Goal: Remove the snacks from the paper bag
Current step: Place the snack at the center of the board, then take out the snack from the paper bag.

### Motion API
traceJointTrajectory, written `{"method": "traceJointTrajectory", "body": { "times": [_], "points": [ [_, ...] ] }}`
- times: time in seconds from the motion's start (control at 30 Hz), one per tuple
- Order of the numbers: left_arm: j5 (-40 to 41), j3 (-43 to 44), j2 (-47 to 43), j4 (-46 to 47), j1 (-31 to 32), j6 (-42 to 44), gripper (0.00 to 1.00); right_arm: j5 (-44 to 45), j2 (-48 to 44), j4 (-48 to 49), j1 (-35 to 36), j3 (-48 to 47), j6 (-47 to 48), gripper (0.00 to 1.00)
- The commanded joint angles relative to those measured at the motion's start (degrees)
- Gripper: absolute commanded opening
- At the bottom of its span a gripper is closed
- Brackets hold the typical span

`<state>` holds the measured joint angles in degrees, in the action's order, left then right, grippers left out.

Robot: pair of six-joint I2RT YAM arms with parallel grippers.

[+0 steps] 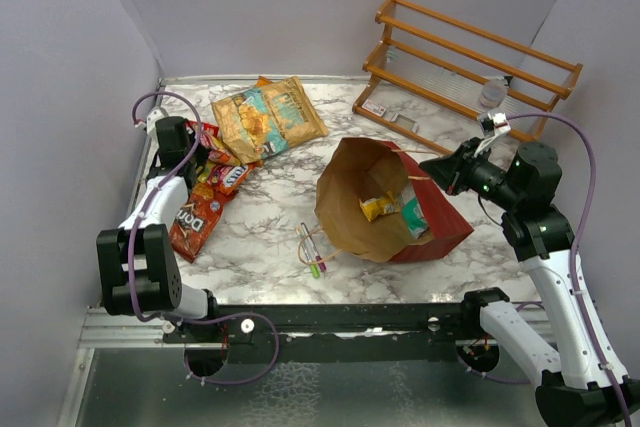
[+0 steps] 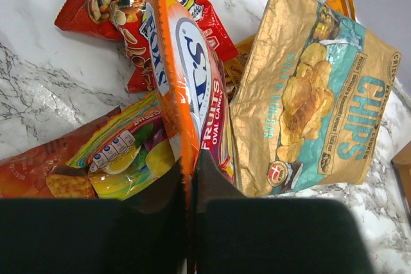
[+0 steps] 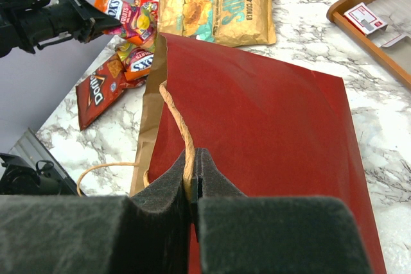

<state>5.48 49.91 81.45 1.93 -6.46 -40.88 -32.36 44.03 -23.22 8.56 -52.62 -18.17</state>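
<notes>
Left end effector (image 2: pixel 191 166) gripping orange packet (image 2: pixel 187 52) edge (near wall (image 1: pixel 80 97)), right end effector (image 3: pixel 192 179) pinching string handle (image 3: pixel 173 110).

**Q:** How is the left arm (image 1: pixel 150 209) being held?

**A:** It is being held folded, with the wrist turned toward the right. Its gripper (image 2: pixel 191 166) is being pressed closed on an orange packet (image 2: pixel 183 88).

**Q:** And the right arm (image 1: pixel 545 232)?

**A:** It is being held raised and bent at the elbow, with the wrist directed leftward. Its gripper (image 3: pixel 192 174) is being clamped on a string handle (image 3: pixel 182 126).
</notes>
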Motion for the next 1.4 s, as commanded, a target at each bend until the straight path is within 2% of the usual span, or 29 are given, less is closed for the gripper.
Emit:
{"method": "traceJointTrajectory", "body": {
  "times": [0.0,0.07,0.1,0.17,0.2,0.37,0.5,0.63,0.8,0.97,1.1,1.23,1.37],
  "points": [
    [-3.1,0.3,-0.9,1.6,-1.6,-1.7,0.23,1.0,-0.3,-0.5,0.1,0.2,0.5,0.01],
    [-2.8,0.4,-2.5,-0.1,-1.9,-1.8,0.47,0.8,-0.3,-0.4,0.1,0.2,0.3,0.01],
    [-2.5,0.4,-3.7,-1.2,-1.9,-1.7,0.56,0.7,-0.3,-0.4,0.1,0.2,0.3,0.01],
    [-2.6,0.1,-6.2,-3.2,-1.9,-1.6,0.68,0.3,-0.3,-0.2,0.1,0.2,0.3,0.01],
    [-3.6,-0.5,-7.7,-3.4,-1.9,-1.4,0.7,0.0,-0.2,-0.2,0.1,0.3,0.3,0.01],
    [-14.9,-3.9,-15.1,-1.4,-1.8,2.0,0.74,-5.9,0.2,0.4,0.1,0.6,1.3,0.01],
    [-24.4,-6.4,-19.0,-0.9,0.3,1.5,0.76,-19.0,1.3,1.7,0.1,1.1,4.1,0.01],
    [-28.1,-8.3,-22.1,-0.5,7.3,1.6,0.77,-32.1,1.8,5.1,0.2,3.9,2.3,0.01],
    [-24.3,-11.6,-28.2,0.2,22.2,2.3,0.77,-36.1,0.4,9.2,0.2,9.8,-2.4,0.01],
    [-22.2,-17.1,-34.6,2.7,31.3,0.9,0.77,-35.9,0.3,10.2,0.2,11.8,-4.5,0.01],
    [-19.1,-24.1,-38.6,9.8,40.0,-2.9,0.74,-34.4,0.3,9.7,0.2,11.0,-4.5,0.01],
    [-11.6,-28.5,-39.9,16.5,51.4,-3.5,0.73,-32.0,-0.2,11.1,0.2,11.0,-6.2,0.01],
    [-0.9,-30.1,-39.0,20.0,64.4,2.0,0.73,-29.4,-0.9,11.6,0.2,10.6,-6.9,0.01]
  ]
}}
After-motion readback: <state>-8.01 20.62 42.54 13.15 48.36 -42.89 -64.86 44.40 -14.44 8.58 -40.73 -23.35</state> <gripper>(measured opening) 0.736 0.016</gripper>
